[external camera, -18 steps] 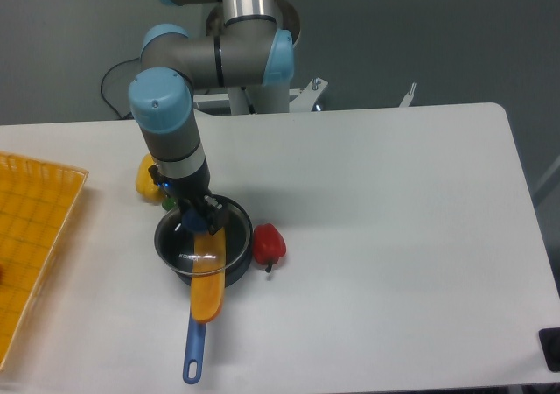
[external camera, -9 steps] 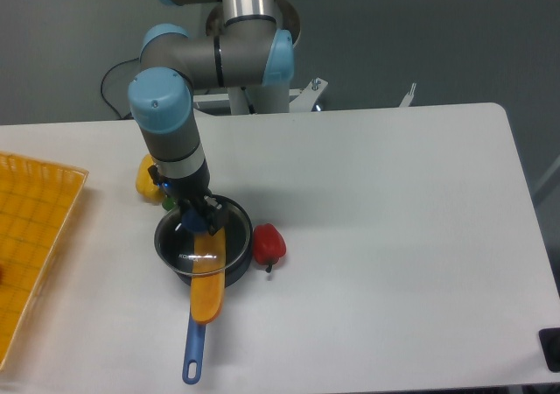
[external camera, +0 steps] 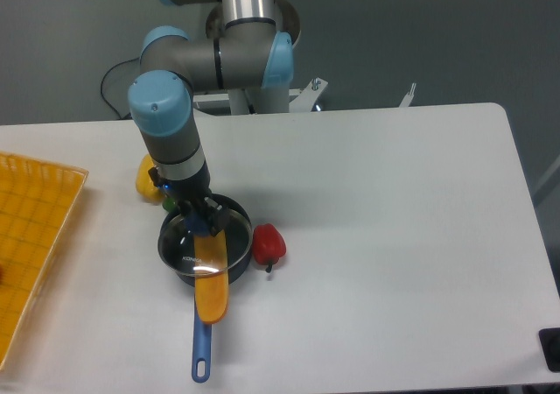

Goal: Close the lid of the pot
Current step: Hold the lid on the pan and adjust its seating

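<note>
We see the gripper (external camera: 203,221) open around the blue knob of the glass lid (external camera: 198,247), which sits over the black saucepan (external camera: 229,236) near the table's (external camera: 394,236) left side. Since half a second ago, pan, handle and orange spatula (external camera: 211,278) have swung slightly; the lid looks nearly seated.

Single arm (external camera: 227,57), grey tubes with light blue joint caps, reaching in from the top of the view. Upper link lying level, running left to a blue-capped elbow (external camera: 159,103). From there, wrist section dropping almost straight down, leaning slightly right toward the bottom. Dark gripper (external camera: 203,221) at its lower end, pointing downward. Fingers wide apart, on either side of the blue knob.
</note>
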